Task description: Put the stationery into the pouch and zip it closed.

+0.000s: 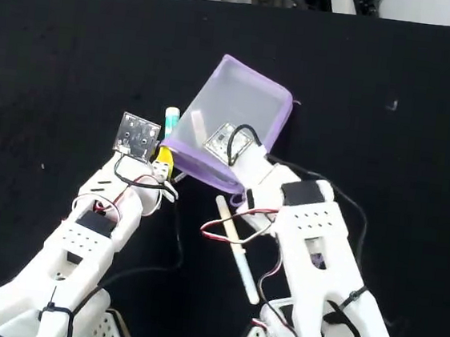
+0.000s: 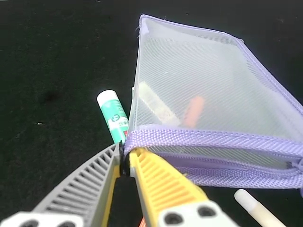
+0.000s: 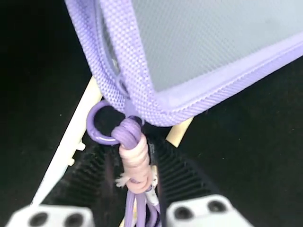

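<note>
mesh pouch (image 1: 240, 106): purple-trimmed, translucent, tilted, frame centre, orange item (image 2: 193, 111) underneath | glue stick (image 1: 171, 118): green-white, at pouch's left edge | white pen (image 1: 240, 259): diagonal, lower centre

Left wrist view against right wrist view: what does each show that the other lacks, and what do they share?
Left wrist view adds: a green-and-white tube beside the pouch, a white item and an orange item under it, and the left gripper pinching its corner. Right wrist view adds: the zip's purple ring and knotted cord, held in the right gripper. Shared: the purple mesh pouch and the white pen.
</note>
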